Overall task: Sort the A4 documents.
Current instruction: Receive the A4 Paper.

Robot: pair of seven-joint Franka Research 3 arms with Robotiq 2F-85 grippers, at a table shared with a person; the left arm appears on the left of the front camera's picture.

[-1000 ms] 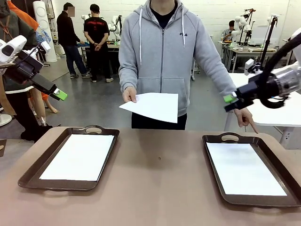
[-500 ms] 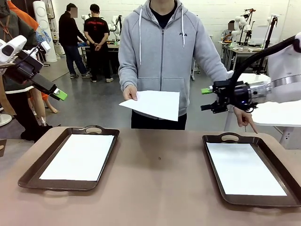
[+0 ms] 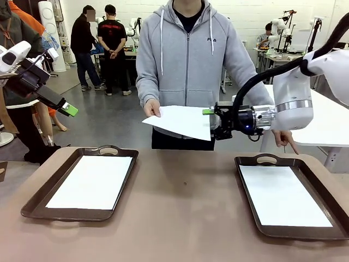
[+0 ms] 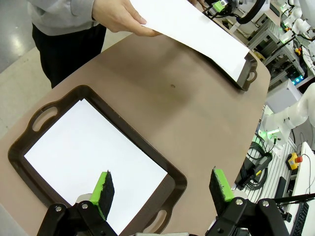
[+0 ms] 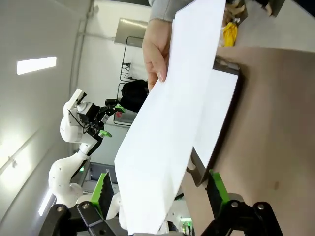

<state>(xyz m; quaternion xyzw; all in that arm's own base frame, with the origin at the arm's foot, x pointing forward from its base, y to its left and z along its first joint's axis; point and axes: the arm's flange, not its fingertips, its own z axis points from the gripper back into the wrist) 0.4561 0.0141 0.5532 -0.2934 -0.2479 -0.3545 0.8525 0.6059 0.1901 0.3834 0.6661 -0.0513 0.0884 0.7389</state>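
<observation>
**Take the sheet from the person's hand**

A person stands at the far side of the counter [image 3: 180,213] and holds out one white sheet [image 3: 182,121] in one hand [image 3: 151,108]. It hangs in the air, above the gap between the two brown trays. Your right claw [image 3: 214,124] is right at the free end of that sheet, with its two fingers spread wide. In the right wrist view the sheet's end sits between the green pads [image 5: 103,192], but they are not squeezing it yet, so the claw holds nothing.

To do this well, I think you should slide the claw a bit more over the edge, so the pads get a good bite of paper. Keep the claw level with the sheet so it does not bend. Close softly. Paper is thin and can slip or crumple. Wait till the person lets go before you pull.

One sheet already lies flat in the left tray [image 3: 32,203], and one in the right tray [image 3: 248,206].

Your left claw [image 3: 69,109] waits high over the left side, well away from the sheet. Its fingers are spread wide too and it holds nothing. In its own view the left tray is below it.
</observation>
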